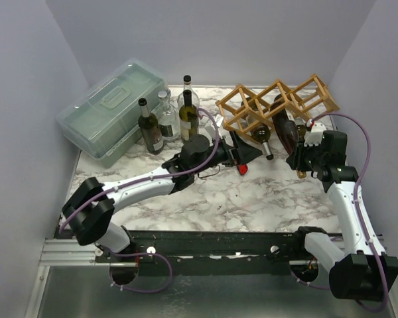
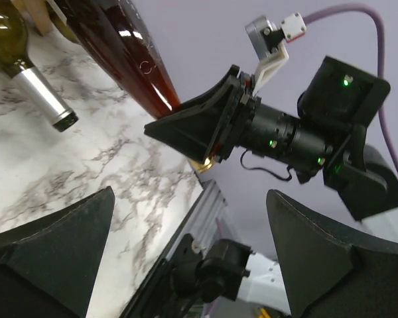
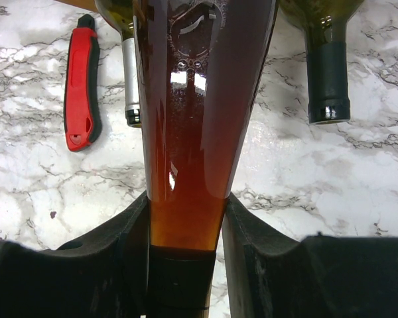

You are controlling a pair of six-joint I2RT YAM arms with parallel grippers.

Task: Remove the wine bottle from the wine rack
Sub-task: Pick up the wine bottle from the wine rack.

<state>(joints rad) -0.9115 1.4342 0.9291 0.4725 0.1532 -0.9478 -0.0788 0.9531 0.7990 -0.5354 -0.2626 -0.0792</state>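
The wooden wine rack point(image 1: 276, 101) stands at the back right of the marble table. A dark amber wine bottle point(image 1: 286, 127) slants out of one of its cells, neck toward me. My right gripper point(image 1: 298, 158) is shut on that neck; in the right wrist view the amber bottle point(image 3: 192, 132) fills the gap between both pads of the right gripper point(image 3: 186, 265). My left gripper point(image 1: 251, 153) hovers open just left of the bottle. In the left wrist view the left gripper point(image 2: 192, 258) holds nothing, and the amber bottle point(image 2: 123, 56) and right gripper point(image 2: 209, 132) lie ahead.
A green bottle with a silver neck point(image 1: 261, 137) lies in the rack beside the amber one, and a dark-capped bottle point(image 3: 326, 73) lies on its other side. A red-handled tool point(image 1: 242, 168) lies on the table. Four upright bottles point(image 1: 167, 118) and a translucent lidded box point(image 1: 109, 109) stand back left.
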